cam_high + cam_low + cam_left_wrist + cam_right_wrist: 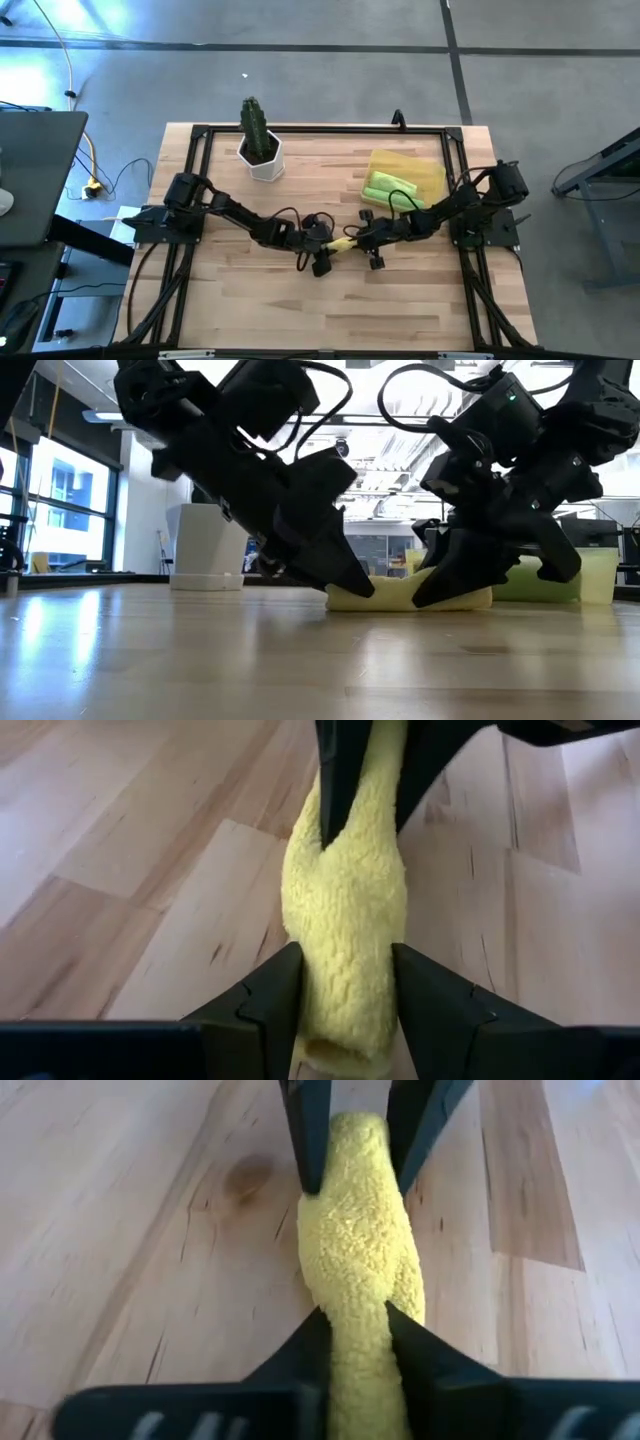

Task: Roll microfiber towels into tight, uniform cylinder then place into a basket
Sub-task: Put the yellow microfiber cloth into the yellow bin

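Yellow towel (343,243): rolled, lying mid-tabletop (250,300), not yet binned.
Left tool (322,247): pinching one end of roll.
Right tool (362,240): pinching other end.
Basket (425,170): at far right, holds two green rolls (390,188).
Remaining: transfer yellow roll.

Bright yellow towel (345,910), nubby looped pile, rolled between black left gripper (345,995) and black right gripper (358,1342). Two lime green towels (390,188), rolled, inside translucent pale yellow basket (428,168). Light blond wooden table (300,300), plank pattern with darker brown streaks and one small knot. Black frame rails (320,129) along table edges. Dark green cactus (254,124) in white faceted pot (264,160). Grey concrete floor (300,70) with dark seam lines. Yellow cable (70,60) on floor, far left.
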